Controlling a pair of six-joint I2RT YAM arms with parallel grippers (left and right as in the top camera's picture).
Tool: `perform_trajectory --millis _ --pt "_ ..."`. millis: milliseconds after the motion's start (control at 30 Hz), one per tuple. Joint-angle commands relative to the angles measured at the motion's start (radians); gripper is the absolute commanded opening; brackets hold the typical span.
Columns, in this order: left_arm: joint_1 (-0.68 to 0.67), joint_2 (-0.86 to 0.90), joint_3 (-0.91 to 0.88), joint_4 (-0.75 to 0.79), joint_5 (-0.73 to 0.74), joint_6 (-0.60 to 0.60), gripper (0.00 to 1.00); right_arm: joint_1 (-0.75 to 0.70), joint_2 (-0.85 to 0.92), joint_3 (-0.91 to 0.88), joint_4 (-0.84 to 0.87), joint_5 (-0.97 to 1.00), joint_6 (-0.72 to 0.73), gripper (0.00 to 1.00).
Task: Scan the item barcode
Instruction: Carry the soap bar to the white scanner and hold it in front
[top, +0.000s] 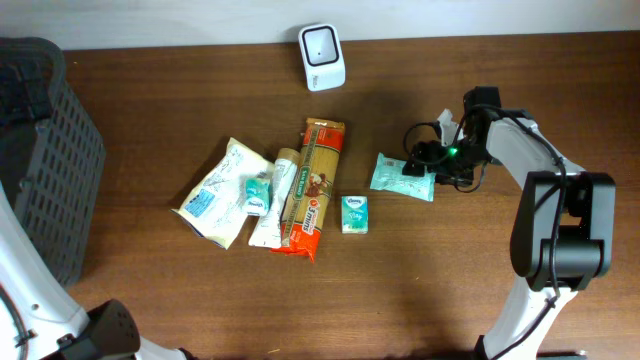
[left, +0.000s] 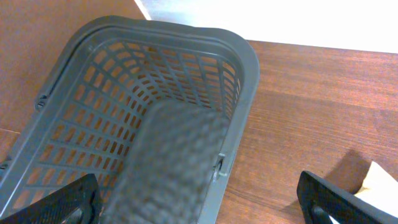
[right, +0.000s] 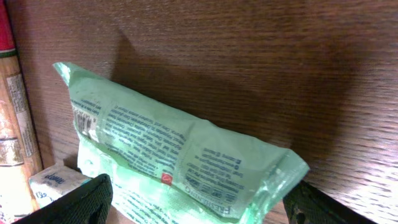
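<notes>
On the table (top: 200, 120), right gripper (right: 202, 205) spread astride a green packet (right: 180, 149), its print illegible; left gripper (left: 202, 200) spread above basket (left: 244, 68)

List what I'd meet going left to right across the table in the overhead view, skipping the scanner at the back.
grey basket → white pouch → pasta packet → small tissue box → green packet → right gripper
</notes>
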Motion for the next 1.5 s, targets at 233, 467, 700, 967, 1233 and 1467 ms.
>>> perform_trajectory --millis 233,467,700,967,1233,1467 --pt "0.006 0.002 0.002 0.001 0.004 -0.014 0.99 -0.002 0.028 -0.173 0.172 -0.124 0.005 0.78" --pt "0.006 0.002 0.002 0.001 0.004 -0.014 0.99 -0.002 0.028 -0.184 0.182 -0.131 0.006 0.45" --pt "0.006 0.002 0.002 0.001 0.004 -0.014 0.99 -0.005 0.012 -0.182 0.179 -0.206 0.005 0.04" --pt "0.006 0.002 0.002 0.001 0.004 -0.014 0.99 0.0 -0.352 -0.182 0.066 -0.248 0.005 0.04" --pt "0.006 0.002 0.002 0.001 0.004 -0.014 0.99 0.127 -0.679 -0.182 0.041 -0.113 0.116 0.04" --pt "0.006 0.002 0.002 0.001 0.004 -0.014 0.99 0.177 -0.766 -0.173 -0.004 -0.103 0.187 0.04"
